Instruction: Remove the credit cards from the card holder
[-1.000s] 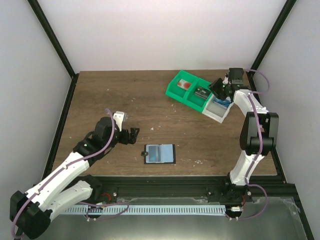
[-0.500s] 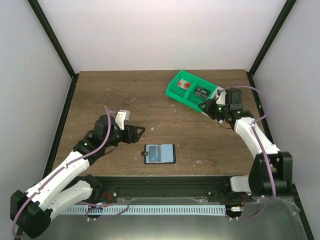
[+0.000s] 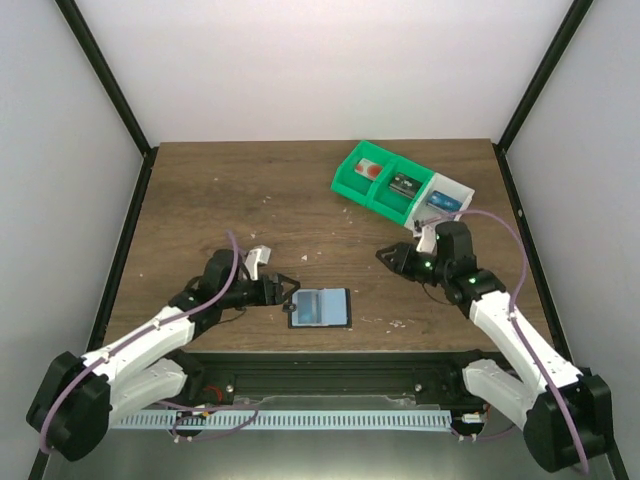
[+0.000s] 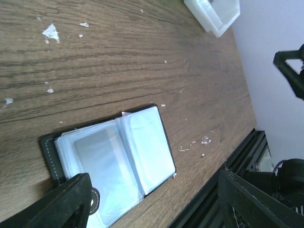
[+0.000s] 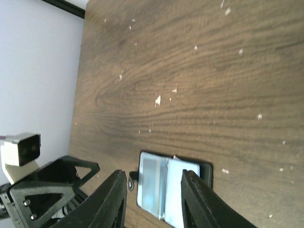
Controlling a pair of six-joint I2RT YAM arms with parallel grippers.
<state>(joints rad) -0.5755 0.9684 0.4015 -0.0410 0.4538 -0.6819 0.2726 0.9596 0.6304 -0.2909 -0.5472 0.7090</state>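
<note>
The card holder (image 3: 320, 308) lies open and flat on the wooden table near the front edge, showing two pale blue-grey panels inside black edges. It also shows in the left wrist view (image 4: 118, 156) and the right wrist view (image 5: 171, 187). My left gripper (image 3: 287, 291) is open and empty, right at the holder's left edge by the small tab (image 5: 130, 183). My right gripper (image 3: 388, 258) is open and empty, above the table to the right of and a little behind the holder. No card is visible in the holder's clear sleeves.
A green-and-white compartment bin (image 3: 352, 182) stands at the back right, holding a red card (image 3: 368, 170), a dark card (image 3: 403, 184) and a blue card (image 3: 443, 200). The black rail (image 3: 330, 365) runs along the table's front edge just below the holder.
My right arm has swung from over the bin down towards the table's middle, nearer the card holder. My left gripper has moved right and forward to the holder's left edge.
</note>
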